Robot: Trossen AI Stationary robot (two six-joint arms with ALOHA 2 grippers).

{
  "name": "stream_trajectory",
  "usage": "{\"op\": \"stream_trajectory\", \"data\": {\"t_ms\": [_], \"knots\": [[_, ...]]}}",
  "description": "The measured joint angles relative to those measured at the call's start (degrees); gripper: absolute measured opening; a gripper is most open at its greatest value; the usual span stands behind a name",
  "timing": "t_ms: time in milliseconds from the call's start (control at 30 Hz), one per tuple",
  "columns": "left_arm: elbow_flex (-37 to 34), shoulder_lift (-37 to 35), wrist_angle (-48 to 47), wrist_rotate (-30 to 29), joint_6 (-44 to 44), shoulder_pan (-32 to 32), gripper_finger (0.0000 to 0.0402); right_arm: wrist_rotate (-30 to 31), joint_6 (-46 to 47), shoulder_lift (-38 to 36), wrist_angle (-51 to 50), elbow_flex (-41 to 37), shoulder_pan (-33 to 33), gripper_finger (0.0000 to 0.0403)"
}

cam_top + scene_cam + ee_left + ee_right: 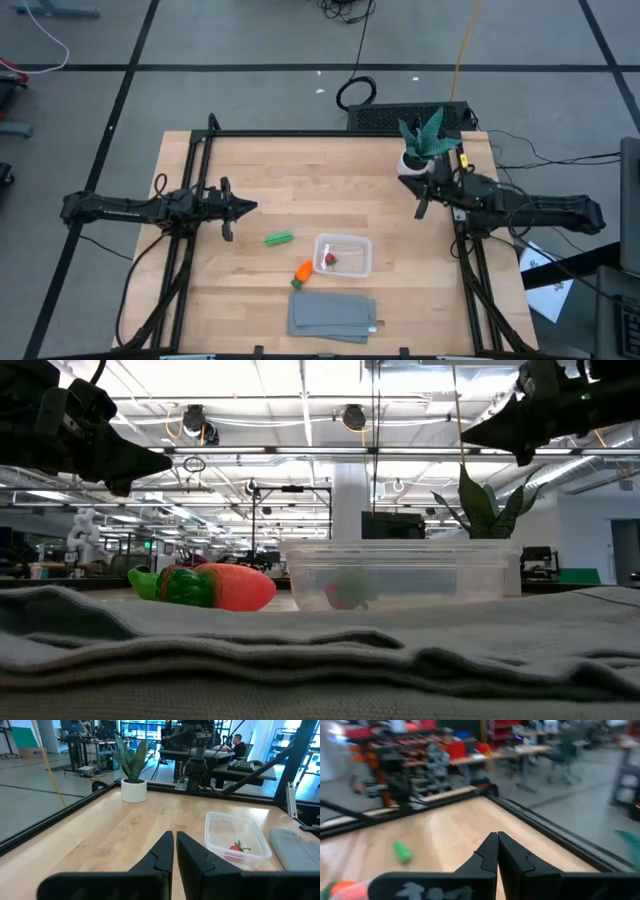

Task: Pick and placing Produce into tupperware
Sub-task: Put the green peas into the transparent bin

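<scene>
High view: the tupperware (344, 255) sits on the bench (300, 170) toward the near edge, roughly mid-width, lid off and mouth up so items can be dropped in from above. The berry (329, 260) already lies inside it, against the wall on the left-arm side; the left wrist view confirms red with a green tip on the container floor. The carrot (303, 271) lies on the wood just outside that same wall, near but apparently not touching it, green top pointing toward the near edge. The pod (279, 238) lies apart from both, farther toward the left-arm side. A folded grey cloth (333, 316) rests along the near edge, just beside the carrot. A potted plant (423, 140) stands at the far corner on the right-arm side.

Left claw (243, 207) hangs over the left part of the bench, fingers drawn together with only a narrow slit between them, holding nothing. Right claw (421, 196) is up near the plant, also pinched nearly closed and empty.

Judgement: one of three items is placed; both arms are clear of the container, the left at rest and the right moving. The pod lies nearest the left claw, so that is the likely next pick, with the carrot's closeness to wall and cloth making it the tighter grasp.
</scene>
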Motion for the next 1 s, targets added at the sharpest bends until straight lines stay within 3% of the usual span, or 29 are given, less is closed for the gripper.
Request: {"op": "stream_trajectory", "data": {"t_ms": [133, 400, 700, 1000], "knots": [[0.00, 0.02, -0.04, 0.00, -0.33, -0.01, 0.0024, -4.99, -1.18, -1.60, 7.40, -5.09, 0.85, 0.0000], [0.00, 0.00, 0.22, -0.04, -0.69, 0.00, 0.0024, -19.39, -3.91, -5.99, 8.06, -7.67, 0.81, 0.0000], [0.00, 0.00, 0.22, -3.72, -0.20, 0.01, 0.0024, -19.43, -4.32, -7.83, 8.96, -8.98, 0.81, 0.0000], [0.00, 0.02, -1.58, -2.24, 1.02, 0.01, 0.0024, -19.64, -4.76, -7.83, 14.51, -13.72, 0.81, 0.0000]]}}
